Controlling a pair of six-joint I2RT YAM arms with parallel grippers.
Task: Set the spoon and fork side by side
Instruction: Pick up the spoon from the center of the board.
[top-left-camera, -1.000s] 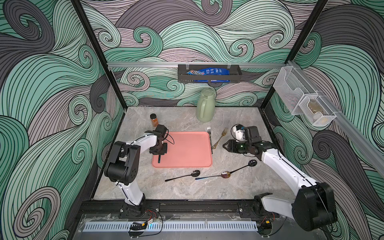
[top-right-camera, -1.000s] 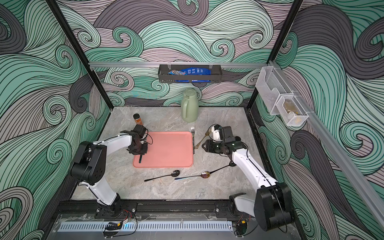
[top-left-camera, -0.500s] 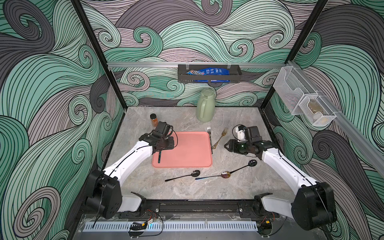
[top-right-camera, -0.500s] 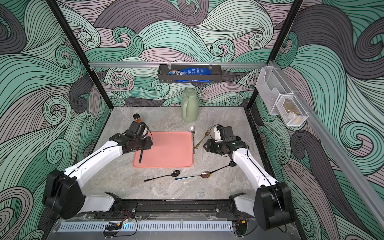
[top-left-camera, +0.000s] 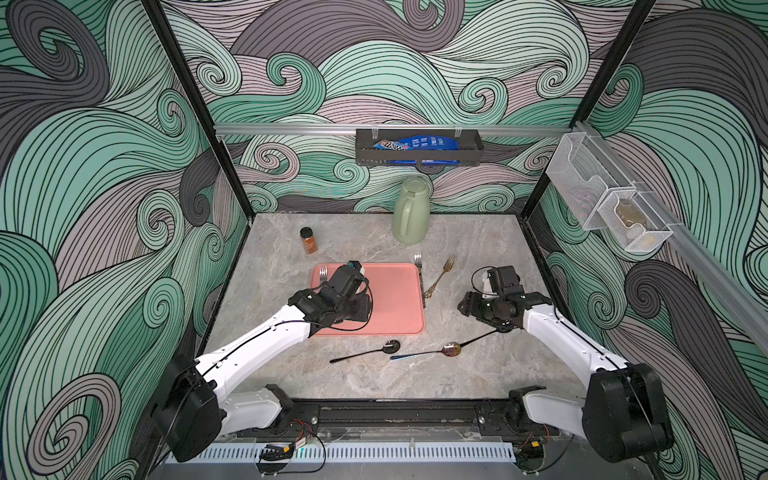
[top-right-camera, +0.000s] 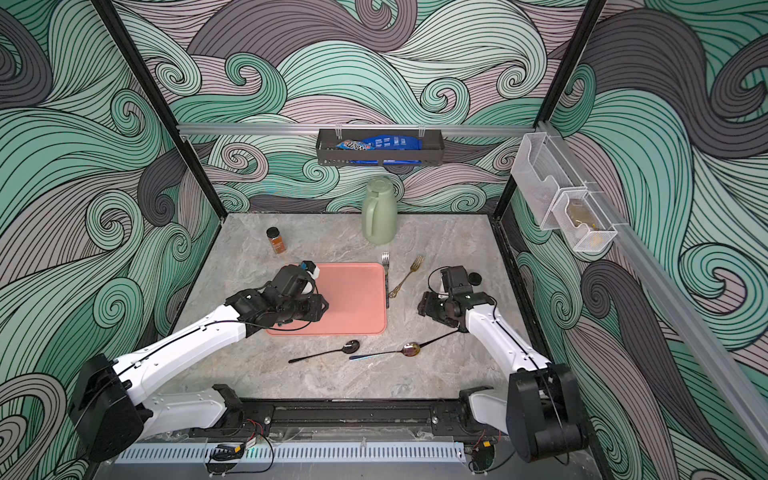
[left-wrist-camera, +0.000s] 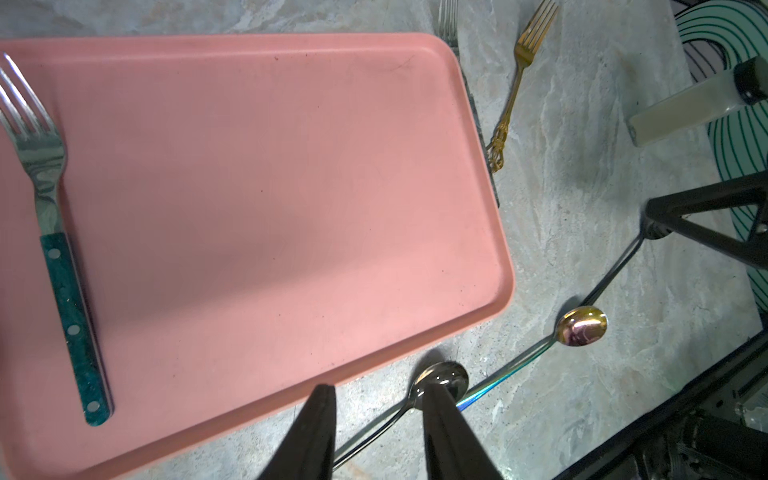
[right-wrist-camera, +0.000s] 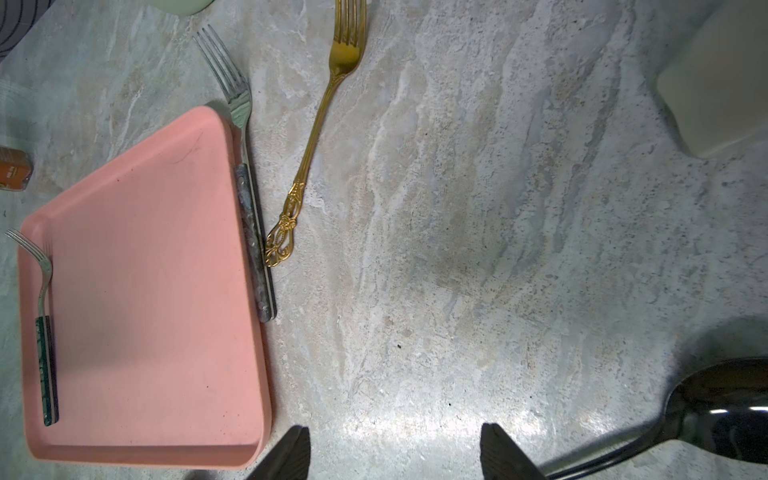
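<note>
We find left gripper (left-wrist-camera: 376, 390) and right gripper (right-wrist-camera: 395, 432) with jaws apart, empty. The fork (left-wrist-camera: 62, 270) lies on tray (left-wrist-camera: 270, 187); nearest spoon (left-wrist-camera: 442, 374) flat on table (left-wrist-camera: 582, 166) beside another. Risk: thin handle slips, neighbour gets knocked.

A salmon-pink tray (left-wrist-camera: 291, 187) against a grey-veined marble tabletop (right-wrist-camera: 498, 208). The green-handled fork (left-wrist-camera: 58, 257) is mottled, the gold fork (right-wrist-camera: 319, 129) bright, the spoon (left-wrist-camera: 582, 326) rainbow-tinted. Walls (top-left-camera: 374, 83) swirl teal, mauve and grey.

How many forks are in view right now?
3. A green-handled fork lies on the pink tray near its left edge. A grey-handled fork lies alongside the tray's right edge. A gold fork lies on the table just right of that. None appears hidden.
</note>
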